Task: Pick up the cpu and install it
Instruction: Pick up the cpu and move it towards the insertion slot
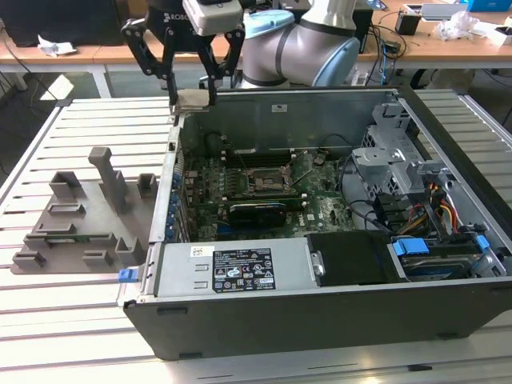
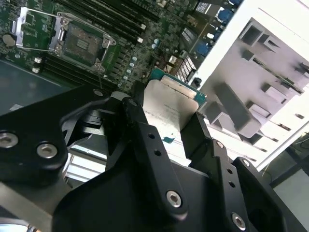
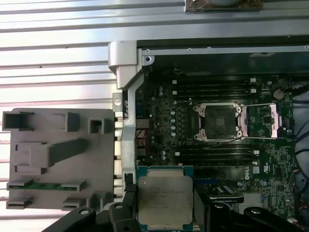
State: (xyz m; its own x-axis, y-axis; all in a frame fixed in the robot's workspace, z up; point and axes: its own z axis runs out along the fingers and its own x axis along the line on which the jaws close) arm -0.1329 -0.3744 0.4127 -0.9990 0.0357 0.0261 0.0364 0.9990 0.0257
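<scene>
The cpu (image 3: 165, 200) is gripped by its edges between the fingers (image 2: 145, 145), with the open socket (image 3: 219, 122) located below them and offset to one side.

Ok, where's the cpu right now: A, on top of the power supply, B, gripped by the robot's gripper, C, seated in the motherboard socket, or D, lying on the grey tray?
B: the cpu is clamped in the gripper, held up off the board, and the socket stands open and empty.
</scene>
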